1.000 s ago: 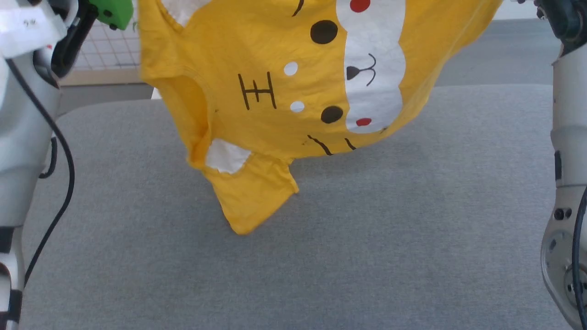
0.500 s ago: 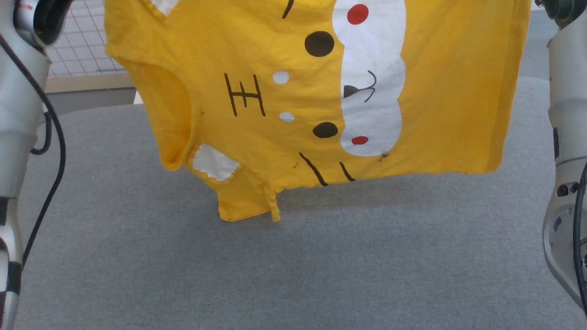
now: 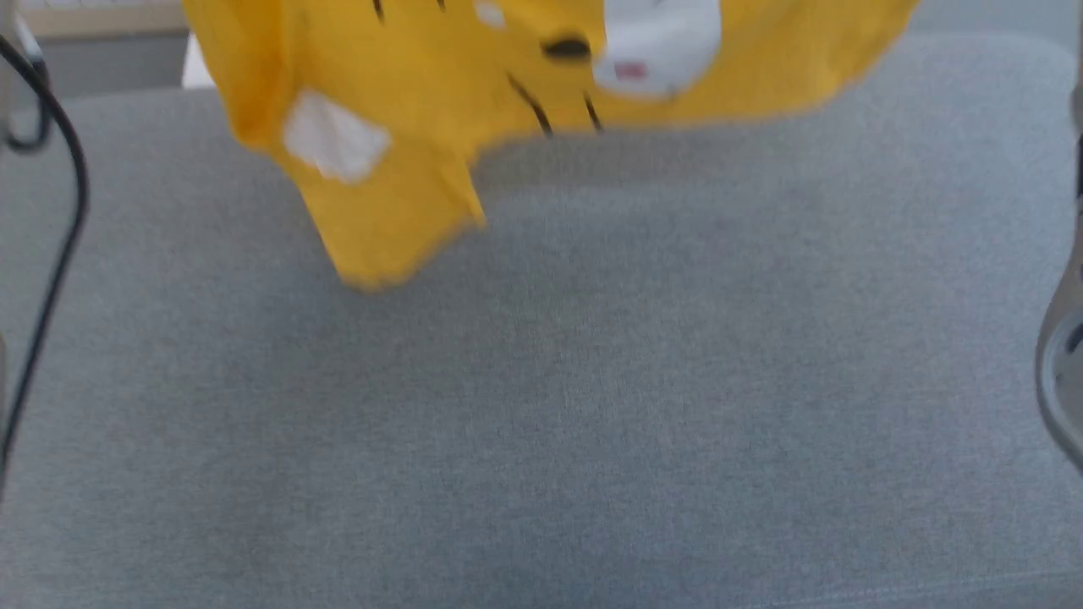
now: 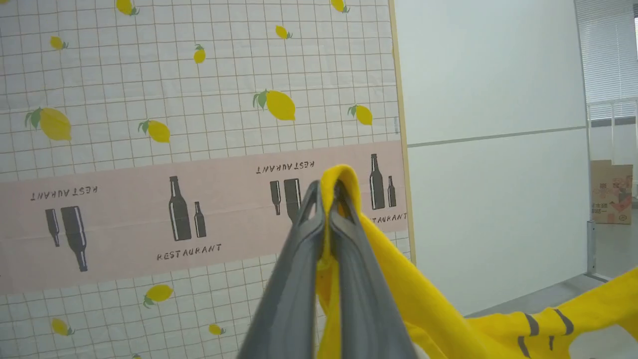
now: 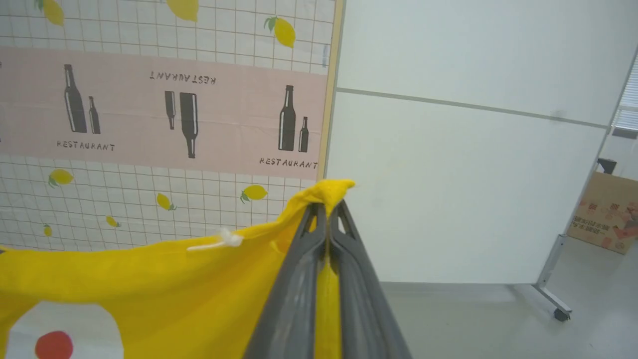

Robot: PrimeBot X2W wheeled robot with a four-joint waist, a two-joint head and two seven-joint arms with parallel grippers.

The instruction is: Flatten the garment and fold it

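The garment point(image 3: 398, 169) is a mustard-yellow T-shirt with a white patch, black eye and whisker lines. It hangs blurred across the top of the head view, one sleeve drooping over the grey table point(image 3: 592, 406). In the left wrist view my left gripper point(image 4: 326, 192) is shut on a yellow fold of the garment point(image 4: 423, 299), which trails off to the lower right. In the right wrist view my right gripper point(image 5: 329, 207) is shut on another corner of the garment point(image 5: 149, 284), which stretches away to the left with its white patch and red dot.
A grey padded table fills the head view. A black cable point(image 3: 59, 228) hangs at the left edge and part of a pale arm point(image 3: 1062, 372) at the right. A lemon-print screen point(image 4: 199, 124), a white wall and a cardboard box point(image 5: 605, 212) stand behind.
The head view has tilted down and blurred. The shirt, hanging slanted a second ago, was stretched out wider between both arms and now sits higher in the picture, its sleeve swinging.
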